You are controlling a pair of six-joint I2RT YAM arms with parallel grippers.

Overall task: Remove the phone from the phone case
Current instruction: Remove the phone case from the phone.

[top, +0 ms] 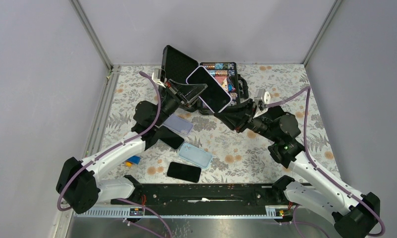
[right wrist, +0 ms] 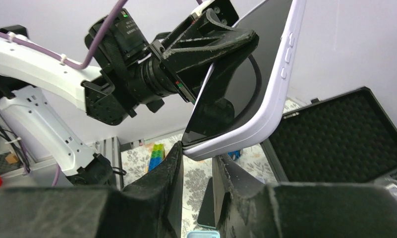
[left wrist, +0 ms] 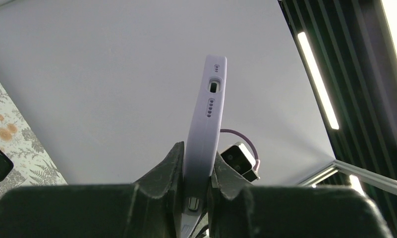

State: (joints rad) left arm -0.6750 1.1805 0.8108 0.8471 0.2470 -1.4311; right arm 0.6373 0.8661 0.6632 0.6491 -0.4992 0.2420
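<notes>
A phone with a dark screen sits in a lilac case and is held tilted in the air over the table's back. My left gripper is shut on its side; in the left wrist view the case's edge stands clamped in that gripper. My right gripper is at the phone's lower corner. In the right wrist view the jaws of this gripper are apart, with the case's corner just at the fingertips and the screen facing left.
An open black foam-lined box stands at the back, also in the right wrist view. On the floral table lie a lilac case, a black phone, a light blue case, another black phone and toy blocks.
</notes>
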